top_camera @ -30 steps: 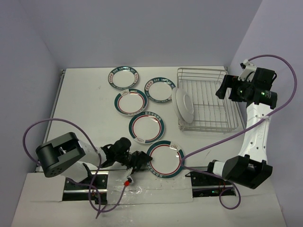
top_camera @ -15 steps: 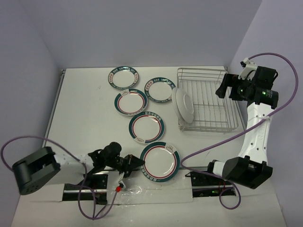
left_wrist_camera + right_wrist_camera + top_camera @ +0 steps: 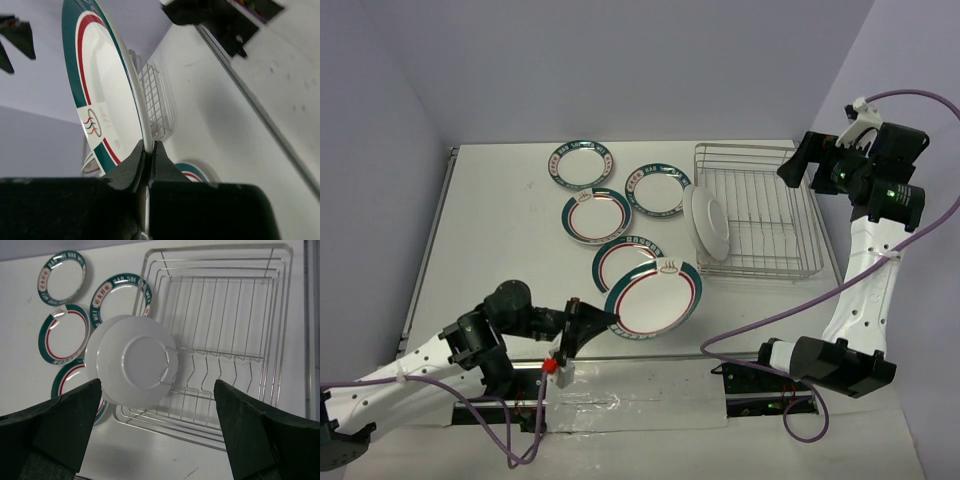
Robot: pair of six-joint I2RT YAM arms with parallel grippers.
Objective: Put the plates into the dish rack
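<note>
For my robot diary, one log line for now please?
left gripper: shut on plate, off table | right gripper: open, above dish rack

White table (image 3: 500, 250) between lilac walls (image 3: 620, 70), clear plastic sheet (image 3: 650, 408) along its near edge

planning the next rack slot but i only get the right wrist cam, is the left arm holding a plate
observer: yes, the left gripper is shut on the rim of a green-banded plate.
operator: is it lifted yet
observer: it looks raised and tilted; from the top camera it overlaps the nearest flat plate.
operator: which face is up
observer: the patterned face, with its red ring showing.
</note>
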